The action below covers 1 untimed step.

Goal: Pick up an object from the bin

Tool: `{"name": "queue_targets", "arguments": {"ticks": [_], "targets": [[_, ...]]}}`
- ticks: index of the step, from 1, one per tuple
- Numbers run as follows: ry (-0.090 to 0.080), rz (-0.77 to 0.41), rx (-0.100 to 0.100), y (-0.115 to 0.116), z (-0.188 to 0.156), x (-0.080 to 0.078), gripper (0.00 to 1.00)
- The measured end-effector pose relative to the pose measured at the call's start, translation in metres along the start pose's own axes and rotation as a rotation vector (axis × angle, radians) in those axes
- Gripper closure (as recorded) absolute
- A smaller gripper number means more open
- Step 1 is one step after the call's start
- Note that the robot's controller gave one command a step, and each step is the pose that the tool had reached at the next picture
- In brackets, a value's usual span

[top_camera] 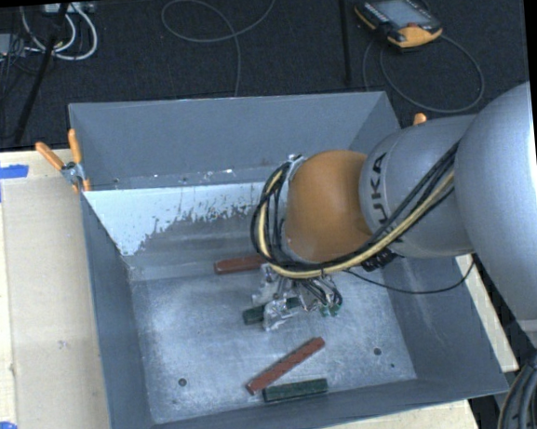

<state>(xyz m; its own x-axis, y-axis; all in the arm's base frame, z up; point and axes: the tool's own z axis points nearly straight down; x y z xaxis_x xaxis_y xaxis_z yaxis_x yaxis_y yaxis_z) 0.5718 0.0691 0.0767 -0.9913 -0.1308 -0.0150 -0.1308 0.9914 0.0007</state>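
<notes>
- Grey metal bin (123, 362): you have only a few loose things on its floor, all around the centre and lower centre of the frame.
- Reddish-brown stick (240, 265) lies flat just above centre, apart from the hand.
- Small dark green block (255, 316) sits at centre, just left of the hand. Expect it to be light, stiff and probably smooth, so take it across its narrow sides.
- Reddish-brown bar (285, 365) and dark green bar (295, 391) lie close together at lower centre.
- Hand (291, 307) is low over the floor at centre, and you cannot tell whether it is spread or pressed together.
</notes>
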Motion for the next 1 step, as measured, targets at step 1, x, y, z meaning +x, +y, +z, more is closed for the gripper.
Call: {"name": "queue_targets", "arguments": {"ticks": [1], "targets": [[0.016, -0.145, -0.001, 0.0036, -0.2065, 0.0021, 1.00]]}}
